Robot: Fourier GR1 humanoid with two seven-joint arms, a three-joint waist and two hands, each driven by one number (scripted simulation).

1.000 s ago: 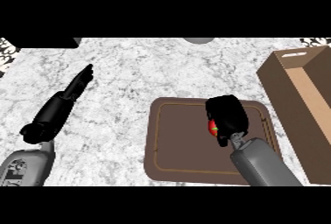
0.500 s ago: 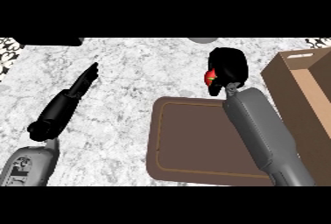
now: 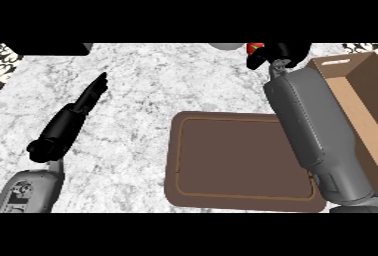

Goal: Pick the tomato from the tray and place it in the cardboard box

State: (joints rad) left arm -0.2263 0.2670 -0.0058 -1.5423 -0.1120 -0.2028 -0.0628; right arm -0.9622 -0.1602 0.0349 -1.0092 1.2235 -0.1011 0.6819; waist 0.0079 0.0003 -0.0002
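While the carry is judged under way, these notes are set down.
Tomato (image 3: 255, 48): seen as a red patch at the view's top edge, held well above and beyond the tray (image 3: 244, 157), left of the cardboard box (image 3: 353, 95).
Right hand (image 3: 279, 53): curled round the tomato, most of it hidden by the fingers.
Left hand (image 3: 87, 95): fingers straight, held over the counter (image 3: 148, 90) at the view's left, nothing carried.
Tray: nothing is seen lying on it.
Risk: the tomato could be released short of the box's opening, since the hand is placed beside its far-left corner, not over it.
Risk: the box wall could be struck by the forearm as it is swung right.
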